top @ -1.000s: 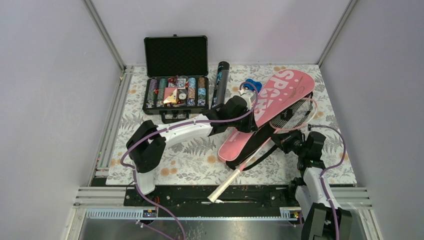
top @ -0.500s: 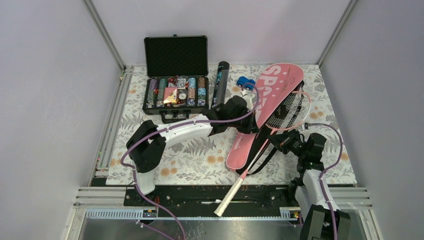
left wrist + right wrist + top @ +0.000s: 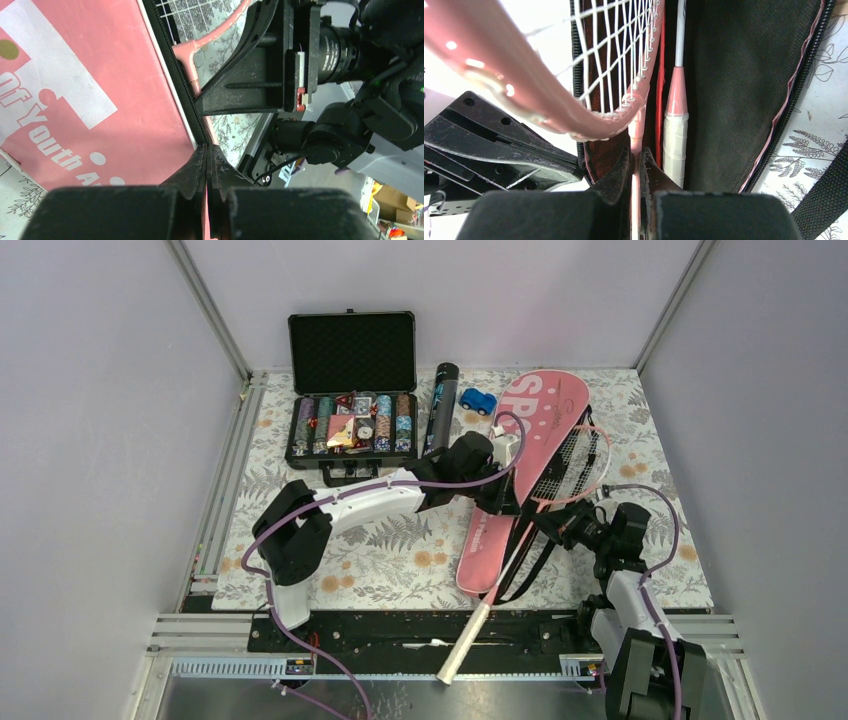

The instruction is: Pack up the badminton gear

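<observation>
Robot lab test cell, not a home. Floral mat (image 3: 400,540) on a bench. Plain grey panels (image 3: 100,440) close in left, right and behind the mat, held by aluminium posts (image 3: 208,308). Slotted aluminium rails (image 3: 200,626) run along the mat's near edge, with arms (image 3: 360,498) bolted there.

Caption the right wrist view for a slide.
Right jaws pinch the pink racket by its shaft at the open cover holding a second racket.

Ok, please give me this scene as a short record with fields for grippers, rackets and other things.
left gripper: shut on the pink cover, at its edge
right gripper: shut on the shaft of a racket, head over the open cover
second racket: lying inside the cover
black tube: right of the chip case
toy car: left of the cover's far end
</observation>
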Robot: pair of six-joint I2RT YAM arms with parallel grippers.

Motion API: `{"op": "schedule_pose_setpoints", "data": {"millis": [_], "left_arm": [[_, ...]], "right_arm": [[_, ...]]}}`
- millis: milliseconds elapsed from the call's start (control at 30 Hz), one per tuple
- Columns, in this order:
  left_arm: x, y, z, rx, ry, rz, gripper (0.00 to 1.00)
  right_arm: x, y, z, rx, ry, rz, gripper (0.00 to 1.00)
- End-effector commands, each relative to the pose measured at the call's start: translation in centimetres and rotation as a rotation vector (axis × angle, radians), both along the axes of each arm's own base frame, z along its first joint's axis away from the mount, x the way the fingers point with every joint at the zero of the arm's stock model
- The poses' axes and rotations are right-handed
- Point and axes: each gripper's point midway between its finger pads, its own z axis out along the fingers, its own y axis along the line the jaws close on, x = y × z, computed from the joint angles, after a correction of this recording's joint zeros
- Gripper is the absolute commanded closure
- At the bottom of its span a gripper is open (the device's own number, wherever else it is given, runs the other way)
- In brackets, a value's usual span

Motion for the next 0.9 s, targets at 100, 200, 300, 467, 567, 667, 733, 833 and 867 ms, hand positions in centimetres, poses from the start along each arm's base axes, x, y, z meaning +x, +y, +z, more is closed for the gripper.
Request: {"op": "schedule_pose_setpoints", "data": {"millis": [100, 200, 300, 467, 567, 667, 733, 833, 867], "left_arm": [[-1.4, -0.3, 3.2, -0.056, -0.062, -0.147, 1.0], [-1.7, -0.2, 3.3, -0.053, -0.056, -0.168, 1.0], [-2.0, -0.1, 4.0, -0.067, -0.064, -0.176, 1.0], [-2.3, 0.4, 4.6, -0.073, -0.075, -0.183, 1.0], [-2.6, 0.4, 5.6, -0.094, -0.071, -0.192, 1.0], [-2.7, 0.5, 6.0, -0.1, -0.078, -0.193, 1.0], [-2.6, 0.6, 6.0, -0.098, -0.081, -0.189, 1.0], [-2.9, 0.6, 5.5, -0.094, -0.064, -0.208, 1.0], [-3.0, 0.6, 5.3, -0.092, -0.062, -0.213, 1.0]], "right_arm": [[-0.3, 0.6, 1.3, -0.02, -0.074, 0.109, 1.0], [-0.4, 0.7, 0.9, -0.028, -0.062, 0.122, 1.0], [-0.3, 0.6, 1.1, -0.033, -0.069, 0.126, 1.0], [0.3, 0.2, 1.2, -0.067, -0.083, 0.11, 1.0], [1.3, -0.2, 1.7, -0.06, -0.084, 0.076, 1.0], [2.4, -0.5, 2.3, -0.055, -0.088, 0.061, 1.0], [2.9, -0.6, 2.3, -0.05, -0.067, 0.061, 1.0], [3.9, -0.8, 2.8, -0.032, -0.071, 0.057, 1.0], [4.2, -0.9, 2.7, -0.028, -0.064, 0.048, 1.0]]}}
